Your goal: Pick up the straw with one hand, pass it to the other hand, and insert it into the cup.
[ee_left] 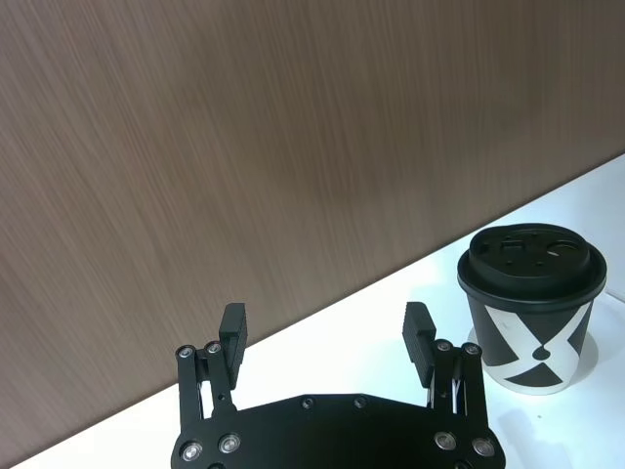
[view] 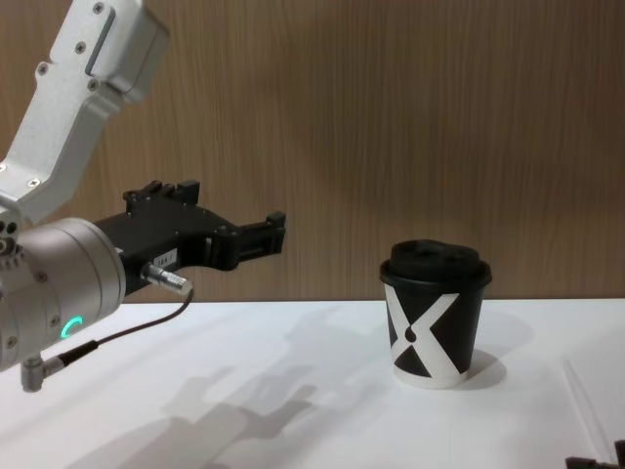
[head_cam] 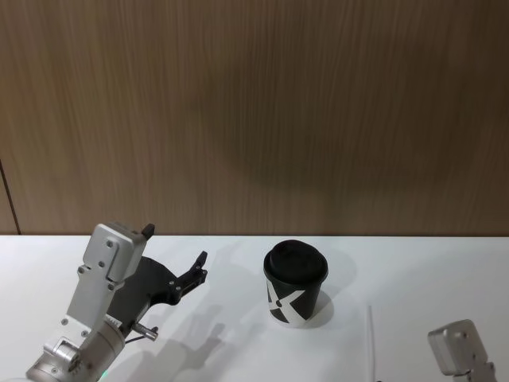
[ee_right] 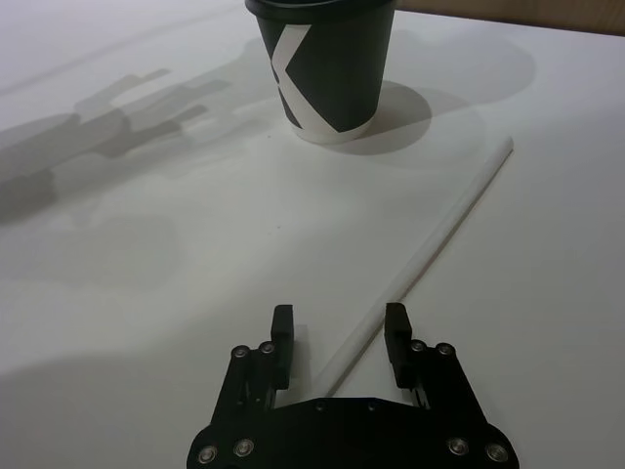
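Right gripper (ee_right: 339, 332): jaws spread, nothing grasped. Its two fingers stand one on each side of the near end of the straw (ee_right: 439, 234). Contact with the straw cannot be confirmed. The placement is judged deliberate: straddling the end sets up a pinch close to the tip and leaves most of the length free for the handover.

Straw: lies flat on the white table (head_cam: 413, 270) and runs from the gripper toward the far side. Its far end is about level with the cup (ee_right: 327, 68), to the right of it and apart from it.

Left gripper (view: 264, 234): jaws released, empty. It is held in the air to the left of the cup, well apart from it, with the fingers pointing right toward it. This is judged a waiting posture, raised and open to receive the straw, with the cup within reach.

Cup: upright near the table's middle, lid on, nothing touching it.

Stage: the pickup is not yet made. The next move calls for closing squarely on a thin, round, light object that may roll or slip from the pads
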`<state>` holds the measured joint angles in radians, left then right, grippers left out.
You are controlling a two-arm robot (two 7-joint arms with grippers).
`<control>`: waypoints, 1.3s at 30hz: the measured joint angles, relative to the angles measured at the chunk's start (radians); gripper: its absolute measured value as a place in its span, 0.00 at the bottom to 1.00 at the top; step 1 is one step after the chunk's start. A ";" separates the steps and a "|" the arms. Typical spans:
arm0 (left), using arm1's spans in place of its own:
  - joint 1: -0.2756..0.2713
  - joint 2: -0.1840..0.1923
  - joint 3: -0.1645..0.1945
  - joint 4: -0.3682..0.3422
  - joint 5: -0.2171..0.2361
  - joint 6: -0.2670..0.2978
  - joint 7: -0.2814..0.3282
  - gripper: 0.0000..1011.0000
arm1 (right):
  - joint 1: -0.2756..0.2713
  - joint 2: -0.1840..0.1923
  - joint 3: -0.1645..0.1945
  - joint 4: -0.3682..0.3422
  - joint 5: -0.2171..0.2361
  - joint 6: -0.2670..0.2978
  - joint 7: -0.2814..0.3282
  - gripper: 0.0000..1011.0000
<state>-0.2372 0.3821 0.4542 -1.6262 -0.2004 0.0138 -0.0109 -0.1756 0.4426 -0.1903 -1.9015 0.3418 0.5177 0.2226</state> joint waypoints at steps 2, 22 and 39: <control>0.000 0.000 0.000 0.000 0.000 0.000 0.000 0.99 | 0.001 0.000 0.000 0.000 0.000 0.001 0.000 0.52; 0.000 0.000 0.000 0.000 0.000 0.000 0.000 0.99 | 0.002 0.002 -0.001 0.002 -0.002 0.003 0.002 0.03; 0.000 0.000 0.000 0.000 0.000 0.000 0.000 0.99 | 0.001 -0.001 0.001 0.002 -0.005 -0.002 -0.001 0.00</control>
<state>-0.2372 0.3821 0.4542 -1.6262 -0.2004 0.0139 -0.0109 -0.1744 0.4414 -0.1897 -1.8991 0.3367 0.5152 0.2216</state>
